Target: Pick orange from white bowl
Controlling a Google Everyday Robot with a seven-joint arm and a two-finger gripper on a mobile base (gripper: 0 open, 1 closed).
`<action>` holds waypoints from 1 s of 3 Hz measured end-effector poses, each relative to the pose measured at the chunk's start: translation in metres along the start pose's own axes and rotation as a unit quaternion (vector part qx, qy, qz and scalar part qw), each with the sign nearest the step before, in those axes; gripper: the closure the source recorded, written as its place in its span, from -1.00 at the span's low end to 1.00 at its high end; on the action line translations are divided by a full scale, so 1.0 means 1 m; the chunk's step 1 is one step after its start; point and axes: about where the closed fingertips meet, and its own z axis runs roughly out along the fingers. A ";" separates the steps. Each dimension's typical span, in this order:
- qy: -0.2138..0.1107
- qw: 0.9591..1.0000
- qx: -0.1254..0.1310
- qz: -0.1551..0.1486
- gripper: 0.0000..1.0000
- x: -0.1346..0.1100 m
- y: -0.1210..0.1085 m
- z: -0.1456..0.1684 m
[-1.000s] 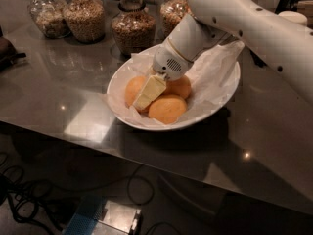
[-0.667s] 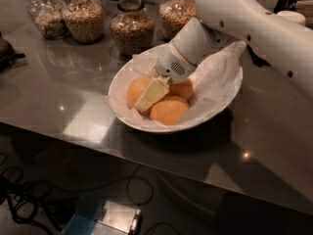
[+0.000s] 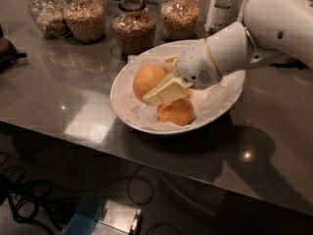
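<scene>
The white bowl (image 3: 122, 99), wide and lined with crumpled white paper, sits on the grey table. Two oranges show in it: one at the left (image 3: 146, 80) and one at the front (image 3: 176, 112). My gripper (image 3: 157, 81) reaches down into the bowl from the right on the white arm (image 3: 254, 38). Its cream fingers are spread. One finger (image 3: 166, 92) lies between the two oranges, and the other (image 3: 170, 62) is behind the left orange. The left orange sits partly between them and is held up off the bowl's bottom.
Several glass jars of grains and nuts (image 3: 133, 31) stand in a row behind the bowl. A bottle (image 3: 222, 4) stands at the back right. A dark object (image 3: 9, 50) lies at the left edge. Cables and a box (image 3: 117, 218) lie on the floor below the table's front edge.
The view has stayed the same. My gripper has shifted so that its fingers now straddle the left orange. The left orange has been lifted off the bowl's bottom.
</scene>
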 end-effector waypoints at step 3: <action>-0.004 0.990 0.053 -0.129 1.00 -0.051 0.078 -0.124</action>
